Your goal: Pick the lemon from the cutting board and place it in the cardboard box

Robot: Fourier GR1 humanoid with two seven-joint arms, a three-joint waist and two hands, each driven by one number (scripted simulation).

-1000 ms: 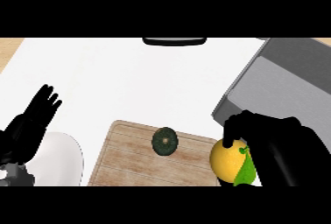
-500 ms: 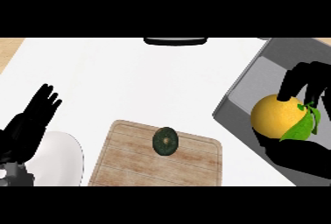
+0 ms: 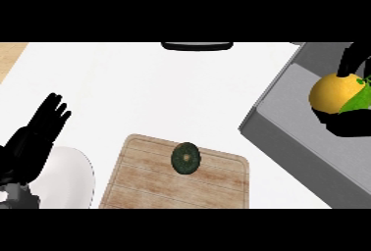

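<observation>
Lemon (image 3: 334,93) held over the grey box (image 3: 290,132) at the right.

The lemon is clasped by the curled fingers of the right hand (image 3: 349,122). The left hand (image 3: 33,139) is rested open at the left, beside the cutting board (image 3: 145,184), on which a dark green disc (image 3: 186,158) is left.

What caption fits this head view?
Right hand holds the lemon over the grey box.

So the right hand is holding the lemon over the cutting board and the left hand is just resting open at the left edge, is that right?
Not quite. The head view shows the right hand holding the lemon over the grey box at the right, not over the cutting board, which carries only a dark green round thing. The left hand does rest open at the left edge.
</observation>
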